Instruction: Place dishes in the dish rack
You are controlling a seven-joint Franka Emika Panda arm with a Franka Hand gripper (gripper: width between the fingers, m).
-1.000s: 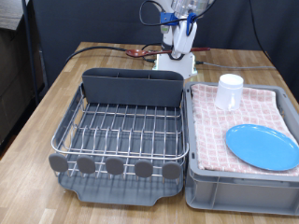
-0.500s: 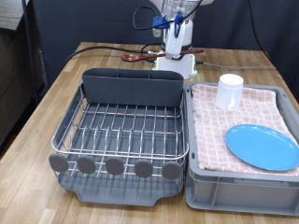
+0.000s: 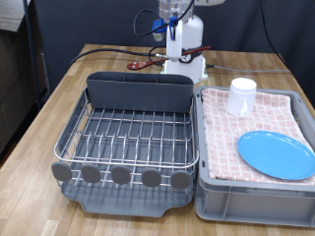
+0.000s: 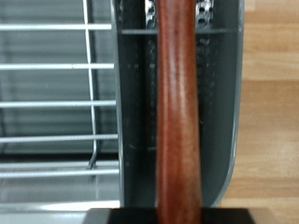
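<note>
My gripper (image 3: 174, 33) hangs above the far side of the dish rack (image 3: 126, 133) and is shut on the reddish-brown wooden spoon (image 3: 140, 65). The spoon's free end slants down toward the exterior view's left, just behind the dark-grey caddy (image 3: 138, 93). In the wrist view the spoon handle (image 4: 177, 103) runs straight out over the caddy's slot (image 4: 138, 121), with rack wires (image 4: 56, 103) beside it. The light-blue plate (image 3: 277, 153) and the white cup (image 3: 242, 96) rest on the pink checked cloth (image 3: 231, 138). The rack itself holds no dishes.
The grey crate (image 3: 251, 197) with the cloth stands against the rack on the exterior view's right. Round grey discs (image 3: 123, 175) line the rack's near edge. Black cables (image 3: 108, 51) lie on the wooden table behind the rack, by the white robot base (image 3: 187, 67).
The gripper has moved toward the exterior view's left and slightly down with the spoon. The spoon's free end has shifted left and lower, nearer the caddy.
</note>
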